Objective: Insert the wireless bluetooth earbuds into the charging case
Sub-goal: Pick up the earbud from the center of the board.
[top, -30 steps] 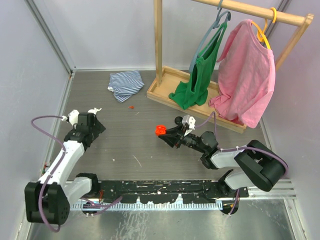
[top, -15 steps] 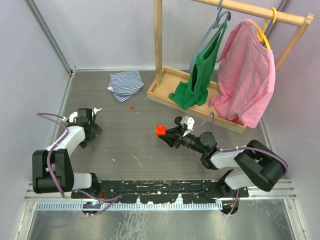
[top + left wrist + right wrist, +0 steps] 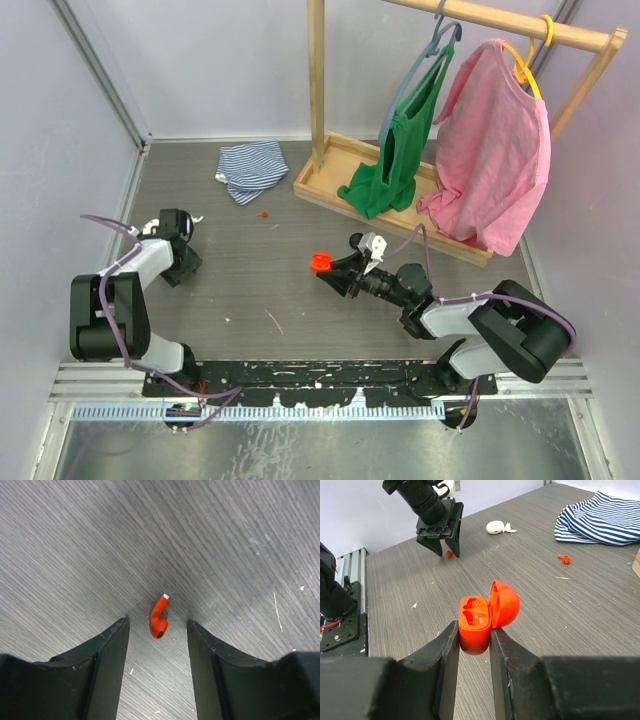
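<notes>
An orange earbud [image 3: 159, 619] lies on the grey table between the two fingers of my left gripper [image 3: 157, 625]. The jaws are open, one on each side of the bud, and neither touches it. The right wrist view shows that gripper [image 3: 448, 554] pointing down at a slant at the upper left. My right gripper [image 3: 474, 630] is shut on the orange charging case [image 3: 475, 622], held above the mid table with its lid [image 3: 504, 602] flipped open and two hollow seats showing. A second orange earbud [image 3: 564, 558] lies farther back, near the striped cloth.
A white case [image 3: 495, 527] rests just beyond the left gripper. A striped cloth [image 3: 250, 168] is crumpled at the back. A wooden clothes rack [image 3: 330, 175] with a green top and a pink shirt stands at the back right. Walls close in on both sides.
The left arm has come down over the earbud, and its jaws have narrowed around it. The right gripper and the case have stayed still.
</notes>
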